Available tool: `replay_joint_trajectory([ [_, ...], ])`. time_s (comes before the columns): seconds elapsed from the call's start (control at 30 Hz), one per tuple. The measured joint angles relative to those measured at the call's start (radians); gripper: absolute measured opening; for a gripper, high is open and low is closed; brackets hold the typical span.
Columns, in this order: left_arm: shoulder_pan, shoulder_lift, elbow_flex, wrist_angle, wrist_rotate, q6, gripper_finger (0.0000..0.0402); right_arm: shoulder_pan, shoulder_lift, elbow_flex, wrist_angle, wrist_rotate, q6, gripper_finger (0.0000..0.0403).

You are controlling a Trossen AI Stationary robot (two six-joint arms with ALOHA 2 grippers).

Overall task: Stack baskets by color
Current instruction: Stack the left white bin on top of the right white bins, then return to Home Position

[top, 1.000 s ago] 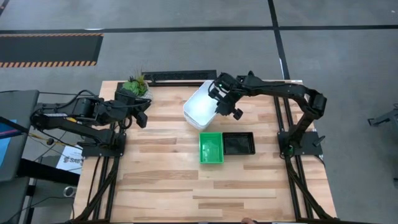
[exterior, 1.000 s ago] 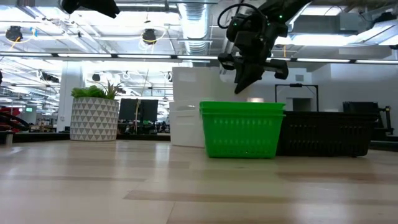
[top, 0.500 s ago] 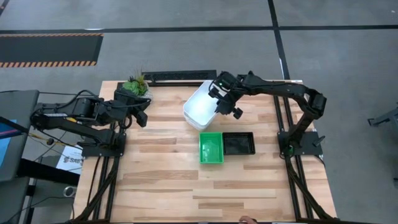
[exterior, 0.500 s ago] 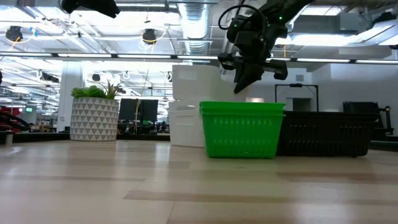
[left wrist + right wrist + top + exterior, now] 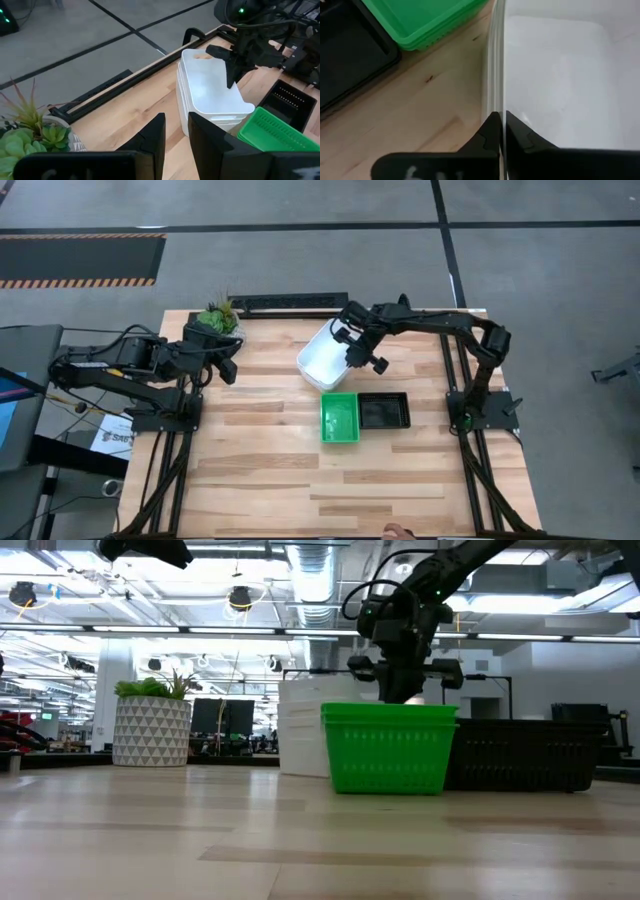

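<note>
Three stacks of baskets stand on the table. The white stack (image 5: 318, 360) is at the far middle. The green stack (image 5: 338, 418) and the black stack (image 5: 385, 410) stand side by side nearer the front. My right gripper (image 5: 501, 122) is over the white stack's right side, shut on the top white basket (image 5: 560, 75). In the low view the green stack (image 5: 388, 748) hides its fingertips. My left gripper (image 5: 176, 131) hangs slightly open at the far left near the potted plant, with nothing between its fingers. My right gripper pinches the top white basket's right side wall at the rim (image 5: 504, 106), one finger inside the basket and one outside. The fingers come from above, slanting down, and lie across the wall. The basket sits level, nested in the white ones under it.
A potted plant (image 5: 217, 318) stands at the far left corner beside my left gripper. A black power strip (image 5: 290, 302) lies along the far edge. The near half of the wooden table (image 5: 300, 490) is bare wood.
My right gripper has gone down and a little toward the near edge with the top white basket. The basket was held above the white stack before. It has now sunk into the stack and sits nested there.
</note>
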Motion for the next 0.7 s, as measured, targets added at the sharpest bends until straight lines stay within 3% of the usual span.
replay_joint_trajectory([
  [0.3,0.0,0.0,0.0,0.0,-0.024,0.01,0.0071,-0.006,0.0,0.0,0.001,0.01,0.015,0.0057],
  [0.6,0.0,0.0,0.0,0.0,-0.024,0.018,0.0071,-0.005,-0.015,0.007,-0.017,0.029,0.088,0.0137],
  [0.7,0.0,0.0,0.0,0.0,-0.036,0.017,0.0071,0.005,-0.023,0.061,-0.052,0.086,0.173,0.0166],
])
